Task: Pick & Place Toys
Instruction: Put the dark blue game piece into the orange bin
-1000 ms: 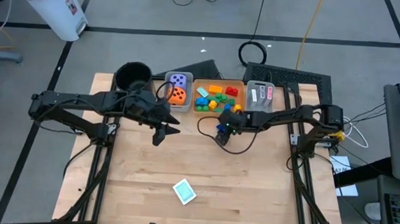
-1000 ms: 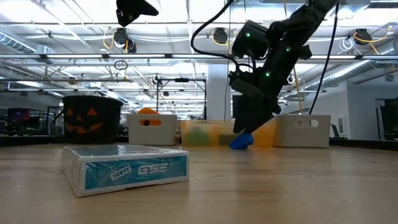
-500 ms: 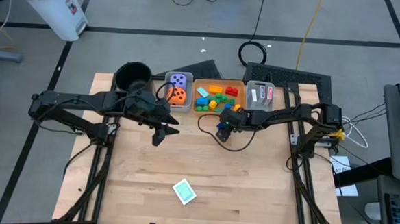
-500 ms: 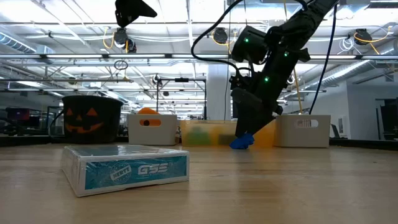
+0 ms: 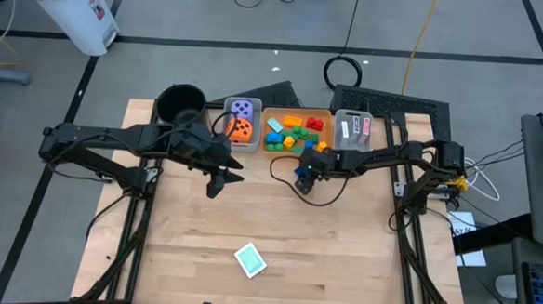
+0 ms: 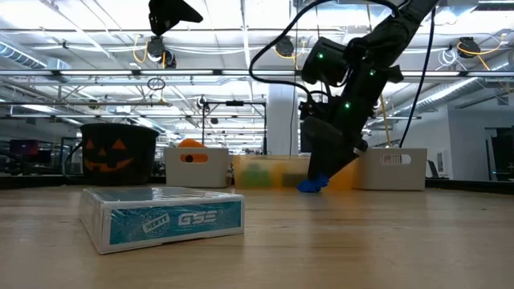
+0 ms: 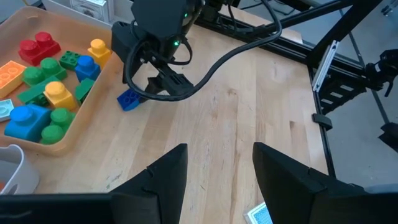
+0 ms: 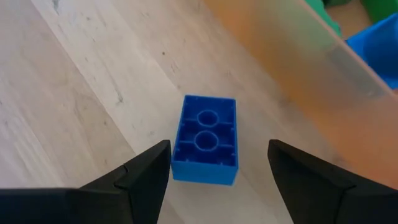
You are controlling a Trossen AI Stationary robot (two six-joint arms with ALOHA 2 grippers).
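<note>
Step in hand: the approach to a single blue brick [image 8: 205, 140]; the brick is not yet grasped.

Blue brick: lying hollow side up on the tabletop [image 5: 340, 258], near the far edge, just in front of the orange bin [image 7: 79, 118] and apart from its wall.

Right gripper [image 8: 217, 168]: poised directly over the brick, fingers apart, one finger [image 8: 140, 174] on each side of it; no contact is seen.

Left gripper [image 7: 214, 171]: held high over the far half of the tabletop, left of centre, fingers apart and empty; this arm is judged to be waiting.

Other toys: bricks of several colours [image 5: 296, 130] are gathered in the orange bin; two dice [image 5: 243, 121] sit in the grey bin beside it; a teal card box [image 5: 250, 259] lies alone near the front edge.

Next move, as judged: the right gripper is to be lowered until the fingers flank the brick's long sides, then closed and lifted clear of the bin wall.

Caution: the brick lies close to the bin, so little room is left for the far finger.
</note>
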